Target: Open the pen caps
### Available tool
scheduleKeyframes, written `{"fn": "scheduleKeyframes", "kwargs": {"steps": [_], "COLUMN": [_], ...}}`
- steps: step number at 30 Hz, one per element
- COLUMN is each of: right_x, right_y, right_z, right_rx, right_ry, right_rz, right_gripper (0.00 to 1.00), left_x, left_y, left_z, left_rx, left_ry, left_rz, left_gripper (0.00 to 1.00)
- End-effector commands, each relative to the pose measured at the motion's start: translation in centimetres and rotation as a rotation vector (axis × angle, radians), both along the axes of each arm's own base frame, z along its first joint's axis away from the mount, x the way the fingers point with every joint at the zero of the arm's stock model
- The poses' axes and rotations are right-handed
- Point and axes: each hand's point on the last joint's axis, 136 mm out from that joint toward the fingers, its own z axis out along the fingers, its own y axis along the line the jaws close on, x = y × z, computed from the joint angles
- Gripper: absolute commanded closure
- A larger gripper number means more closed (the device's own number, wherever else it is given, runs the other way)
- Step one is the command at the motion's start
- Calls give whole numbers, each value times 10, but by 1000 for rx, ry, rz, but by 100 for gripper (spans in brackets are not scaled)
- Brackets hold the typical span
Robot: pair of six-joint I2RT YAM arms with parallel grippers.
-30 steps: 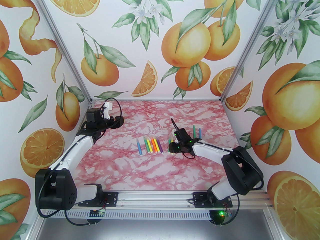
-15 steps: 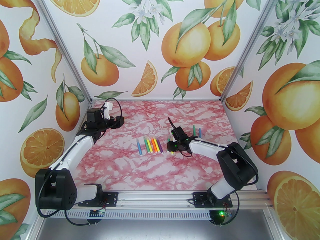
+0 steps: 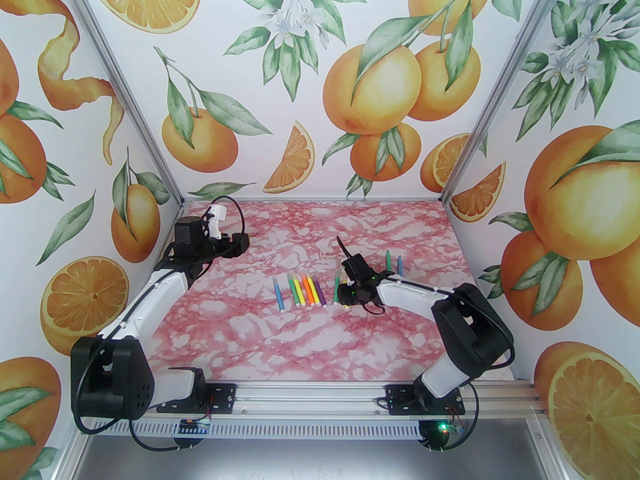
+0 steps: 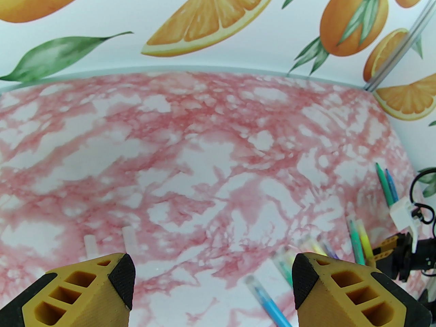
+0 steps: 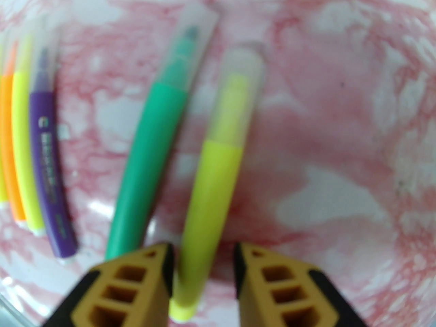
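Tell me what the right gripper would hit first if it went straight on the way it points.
Most likely the yellow pen: the right gripper points down with its jaws either side of its barrel, away from the cap, the table just beneath. The blur hides how close it is.

Robot test booth: printed walls, aluminium frame

Blur smears the yellow pen in the right wrist view and softens its clear cap. Left of it, the purple pen carries unreadable print. From above, the right gripper covers most of the yellow pen. Well left of it, in the left wrist view, the blue pen is blurred and cut off by the bottom edge.
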Motion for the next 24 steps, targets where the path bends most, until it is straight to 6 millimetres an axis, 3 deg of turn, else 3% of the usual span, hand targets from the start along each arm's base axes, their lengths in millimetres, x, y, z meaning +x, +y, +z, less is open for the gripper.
{"fn": "scheduleKeyframes", "kwargs": {"steps": [1, 10, 16, 20, 24], "right_x": [1, 0, 1, 6, 11], "right_y": [-9, -8, -6, -4, 2], "right_z": [-3, -9, -14, -8, 3], "right_rx": [-113, -156, -162, -143, -116], "right_ry": [2, 21, 35, 12, -13], "right_rz": [6, 6, 14, 5, 7], "right_gripper": [64, 67, 82, 85, 89], "left_x": [2, 3, 4, 5, 6], "left_y": [-3, -4, -11, -26, -53], "left_z": [5, 5, -2, -6, -6], "left_rx": [-3, -1, -22, -54, -127], "left_ry": [-3, 5, 18, 38, 47], "left_rz": [-9, -15, -37, -77, -150], "left_gripper": [20, 20, 20, 20, 20]}}
